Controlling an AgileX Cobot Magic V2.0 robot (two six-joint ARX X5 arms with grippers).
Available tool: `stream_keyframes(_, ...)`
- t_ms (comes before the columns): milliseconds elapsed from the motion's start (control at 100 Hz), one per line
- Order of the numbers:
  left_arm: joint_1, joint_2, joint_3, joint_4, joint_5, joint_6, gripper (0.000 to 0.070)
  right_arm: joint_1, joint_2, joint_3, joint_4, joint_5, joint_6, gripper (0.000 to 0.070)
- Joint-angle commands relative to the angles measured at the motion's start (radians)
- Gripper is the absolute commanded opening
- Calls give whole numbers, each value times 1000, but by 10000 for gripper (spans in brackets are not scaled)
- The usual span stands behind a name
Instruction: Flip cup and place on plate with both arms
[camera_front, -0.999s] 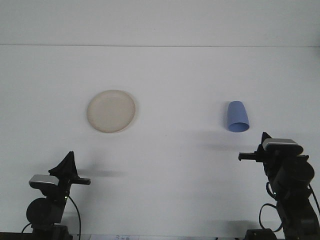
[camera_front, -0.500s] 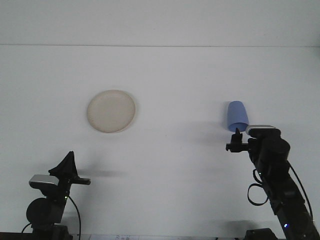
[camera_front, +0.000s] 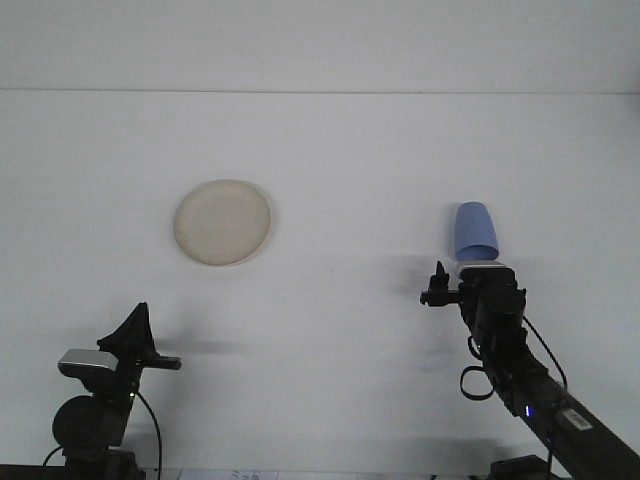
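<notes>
— Two hands, one cup: where's the blue cup (camera_front: 475, 232)?
— On the tabletop (camera_front: 340, 150) at right, well apart from the plate (camera_front: 222, 222). The right hand (camera_front: 440, 285) sits just below it, gripping nothing.
— Advice?
— Approach level, close around the cup's wall.
— Anything unclear?
— Neither hand's opening shows; the left hand (camera_front: 135, 340) idles, dark, near the bottom corner.
</notes>
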Motion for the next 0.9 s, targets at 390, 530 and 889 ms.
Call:
stream_keyframes(390, 1, -2, -19, 10, 2, -2, 12, -49, 341, 113, 246, -5, 11, 503)
stream_keyframes(530, 1, -2, -19, 10, 2, -2, 12, -77, 411, 181, 246, -37, 11, 461)
stream_keyframes(889, 1, -2, -19, 10, 2, -2, 12, -95, 388, 256, 106, -120, 11, 2)
